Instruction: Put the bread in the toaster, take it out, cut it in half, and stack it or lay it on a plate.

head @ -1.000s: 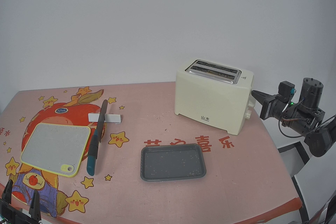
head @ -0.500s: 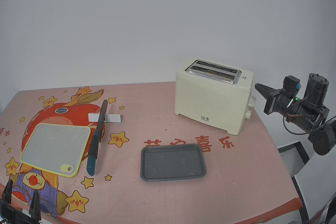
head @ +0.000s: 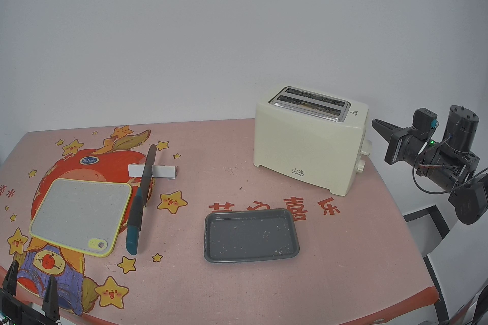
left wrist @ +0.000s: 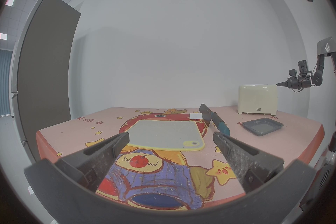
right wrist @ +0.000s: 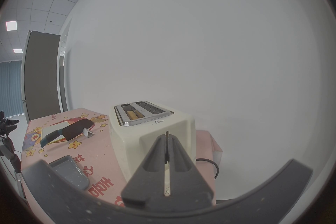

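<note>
**Q:** What could go wrong from here?

**A:** The worktop (head: 356, 250) carries the toaster (head: 310, 143) near its right edge. My right claw (head: 377, 125) is pinched to a narrow slit and hangs just beside the toaster's lever end, not touching it. I judge that a careless push there could shove the toaster or miss the lever.

**Q:** And your other arm?

**A:** My left claw (left wrist: 170, 136) is spread wide, low at the worktop's near left corner. Close by are the cutting board (head: 79, 212), then the knife (head: 140, 199). The plate (head: 251, 235) lies in front of the toaster.

**Q:** And the bread?

**A:** The bread (right wrist: 134, 114) is sunk in the slot on the plate's side. Only a golden-brown top edge shows, so there is little to grip.
</note>
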Motion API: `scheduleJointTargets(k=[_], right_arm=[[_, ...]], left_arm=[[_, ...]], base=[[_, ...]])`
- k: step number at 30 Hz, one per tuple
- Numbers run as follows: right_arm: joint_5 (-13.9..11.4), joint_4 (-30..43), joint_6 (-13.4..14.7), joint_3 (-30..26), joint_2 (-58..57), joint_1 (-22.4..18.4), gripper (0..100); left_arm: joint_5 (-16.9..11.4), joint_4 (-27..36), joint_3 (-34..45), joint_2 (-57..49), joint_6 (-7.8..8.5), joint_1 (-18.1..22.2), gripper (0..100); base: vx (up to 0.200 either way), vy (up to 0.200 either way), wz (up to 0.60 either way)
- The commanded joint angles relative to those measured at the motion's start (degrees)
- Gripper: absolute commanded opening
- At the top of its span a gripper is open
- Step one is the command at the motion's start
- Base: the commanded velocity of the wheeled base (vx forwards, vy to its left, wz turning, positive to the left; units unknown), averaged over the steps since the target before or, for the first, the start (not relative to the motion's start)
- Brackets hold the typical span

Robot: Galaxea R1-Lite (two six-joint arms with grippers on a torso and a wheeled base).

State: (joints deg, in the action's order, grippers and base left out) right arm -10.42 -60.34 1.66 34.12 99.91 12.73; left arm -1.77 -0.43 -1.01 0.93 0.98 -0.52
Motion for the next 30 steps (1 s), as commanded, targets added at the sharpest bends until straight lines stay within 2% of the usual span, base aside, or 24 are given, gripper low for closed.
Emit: scheduleJointTargets(k=[1, 16, 30], right_arm=[[-0.04, -0.04, 0.01, -0.20, -0.25, 0.02, 0], [-0.65, -0.04, -0.78, -1.69, -1.56, -2.44, 0], [-0.83, -0.13, -0.78, -8.46, -4.82, -1.92, 0]], left_arm=[[0.01, -0.01, 1.01, -0.93, -0.01, 0.00, 100], [-0.08, -0.01, 1.01, -0.93, -0.01, 0.00, 100], [0.01, -0.01, 1.01, -0.93, -0.01, 0.00, 100]], base=[[0.000, 0.000, 0.00], [0.000, 0.000, 0.00], [0.000, 0.000, 0.00]])
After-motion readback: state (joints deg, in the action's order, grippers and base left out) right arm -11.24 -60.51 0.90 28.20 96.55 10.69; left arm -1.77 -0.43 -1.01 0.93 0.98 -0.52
